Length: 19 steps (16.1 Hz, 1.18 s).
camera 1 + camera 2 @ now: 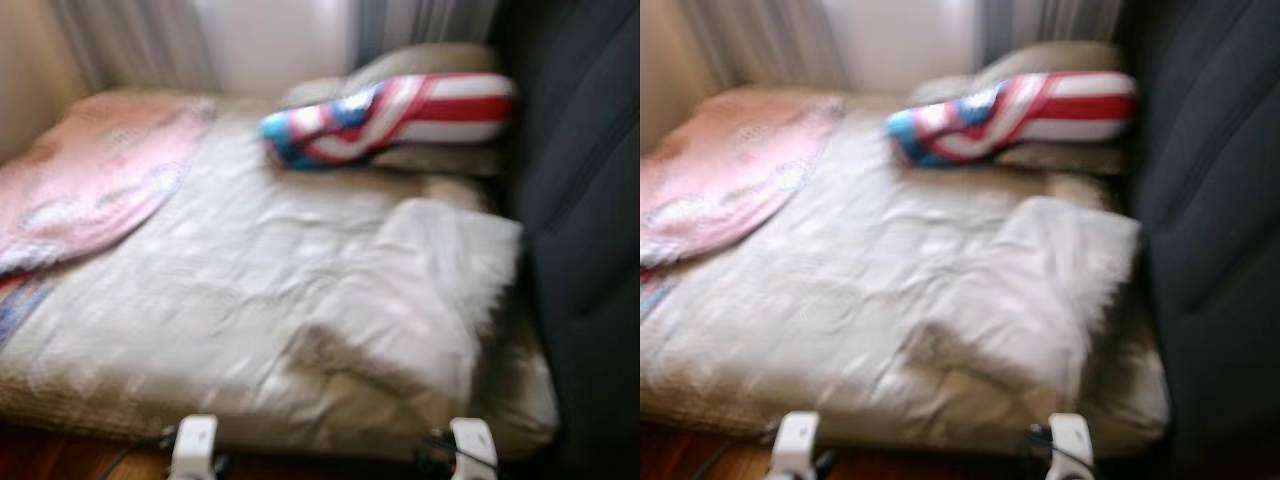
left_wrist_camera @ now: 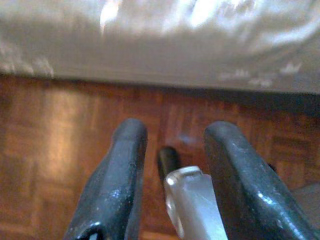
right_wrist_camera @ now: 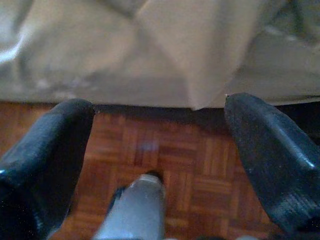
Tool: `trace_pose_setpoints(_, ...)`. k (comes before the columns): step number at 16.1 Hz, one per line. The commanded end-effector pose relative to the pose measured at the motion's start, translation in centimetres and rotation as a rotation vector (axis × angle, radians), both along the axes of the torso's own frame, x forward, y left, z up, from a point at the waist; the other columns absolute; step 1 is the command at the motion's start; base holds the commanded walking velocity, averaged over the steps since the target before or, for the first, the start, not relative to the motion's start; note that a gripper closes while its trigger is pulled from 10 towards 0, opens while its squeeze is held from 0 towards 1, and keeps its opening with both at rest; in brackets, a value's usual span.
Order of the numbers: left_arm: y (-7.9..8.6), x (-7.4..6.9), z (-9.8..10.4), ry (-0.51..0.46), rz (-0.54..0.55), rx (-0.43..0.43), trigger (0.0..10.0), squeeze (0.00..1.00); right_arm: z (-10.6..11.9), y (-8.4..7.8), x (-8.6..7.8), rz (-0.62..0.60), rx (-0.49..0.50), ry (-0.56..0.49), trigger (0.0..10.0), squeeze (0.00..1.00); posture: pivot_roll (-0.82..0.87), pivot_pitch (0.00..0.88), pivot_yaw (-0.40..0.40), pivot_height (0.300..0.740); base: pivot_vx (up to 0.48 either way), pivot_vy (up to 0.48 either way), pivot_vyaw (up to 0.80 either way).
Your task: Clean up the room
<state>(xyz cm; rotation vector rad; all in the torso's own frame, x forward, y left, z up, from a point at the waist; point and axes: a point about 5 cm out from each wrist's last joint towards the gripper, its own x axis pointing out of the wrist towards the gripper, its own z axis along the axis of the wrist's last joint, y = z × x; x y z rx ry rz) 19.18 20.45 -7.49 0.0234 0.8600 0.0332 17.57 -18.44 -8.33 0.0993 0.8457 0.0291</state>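
Observation:
A bed lies before me under a rumpled pale grey duvet [image 1: 300, 290], blurred in the head views. A separate pale grey pillow or cloth lies on the right. A pink blanket [image 1: 95, 175] covers the bed's far left part. At the head lies a red, white and blue flag-patterned pillow [image 1: 390, 115] on beige pillows [image 1: 430, 60]. Both arms hang low at the near side of the bed. My left gripper [image 2: 175, 132] is open over the wood floor. My right gripper [image 3: 159, 107] is wide open, just below the hanging duvet edge [image 3: 200, 75].
Parquet floor [image 2: 55, 145] runs along the near side of the bed. A dark padded wall or headboard [image 1: 580, 200] stands close on the right. Curtains [image 1: 140, 40] hang behind the bed. My white wrist parts [image 1: 195, 445] show at the bottom edge.

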Motion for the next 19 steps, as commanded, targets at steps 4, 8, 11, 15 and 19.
trace_pose_setpoints(4,-0.9,0.6,0.2,-0.023,-0.003,-0.026,10.0,0.00,0.1,-1.1,-0.6,-0.073,-0.004,-0.056,10.0,0.00,-0.03,0.037,-0.028,0.740,0.246,0.000,0.00)
trace_pose_setpoints(8,-1.1,0.8,0.3,-0.044,-0.015,-0.034,10.0,0.00,0.8,-0.8,-0.1,-0.072,0.060,-0.157,10.0,0.00,-0.03,0.039,-0.026,0.740,0.000,0.000,0.00)
trace_pose_setpoints(11,-1.4,2.3,1.3,-0.133,-0.043,-0.029,10.0,0.00,0.8,-0.7,-0.1,-0.069,0.056,-0.178,10.0,0.00,-0.04,0.041,-0.019,0.740,0.000,0.000,0.00)
trace_pose_setpoints(15,-2.8,6.4,5.1,-0.419,-0.104,-0.071,10.0,0.00,0.9,-0.6,-0.6,-0.116,0.108,-0.225,10.0,0.00,-0.01,0.053,-0.004,0.740,0.000,0.000,0.00)
trace_pose_setpoints(19,-3.3,8.4,7.1,-0.535,-0.141,-0.050,10.0,0.00,1.3,-0.4,-0.7,-0.089,0.096,-0.300,10.0,0.00,-0.03,0.061,0.007,0.740,0.000,0.000,0.00)
